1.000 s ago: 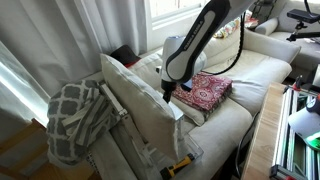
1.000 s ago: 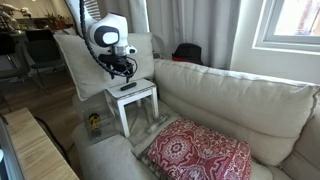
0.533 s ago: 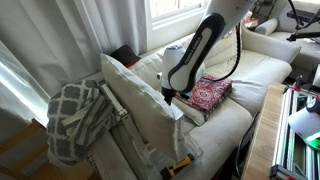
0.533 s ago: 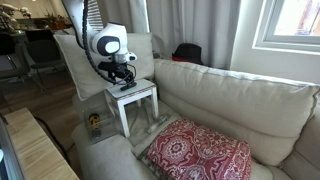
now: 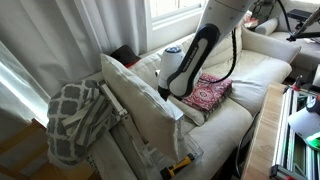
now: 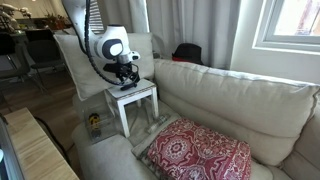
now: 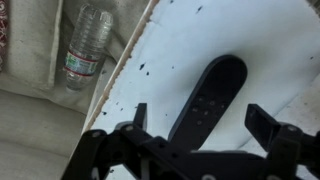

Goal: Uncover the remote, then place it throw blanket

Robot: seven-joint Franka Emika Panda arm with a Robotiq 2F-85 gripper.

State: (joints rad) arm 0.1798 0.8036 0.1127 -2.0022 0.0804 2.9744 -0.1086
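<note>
the remote (image 7: 212, 85) lies flat on a small white table (image 7: 190, 35), running on a diagonal from the upper right of the wrist view down toward the lower centre. it is a long, slim, black bar with a rounded far end and a faint sheen along its length; small buttons can be made out along its middle. the table top around it is white and flecked with small dark specks.

the gripper (image 7: 200, 112) hangs right over the near part of the remote with its jaws spread wide. one of its dark fingers (image 7: 140, 112) stands to the left of the remote and the other to the right, with white table showing in both gaps, so nothing is grasped. past the table's left edge, in the upper left of the wrist view, a clear water bottle (image 7: 85, 45) lies on a pale surface.

in an exterior view the gripper (image 6: 127, 78) sits low over the white table (image 6: 145, 97) at the left centre of the frame, beside the cream sofa (image 6: 230, 95), with a red patterned cushion (image 6: 200, 150) at the lower right. in an exterior view a large pale pillow (image 5: 140, 105) hides the table, and the grey and white throw blanket (image 5: 72, 118) is bunched at the left, well apart from the remote.
</note>
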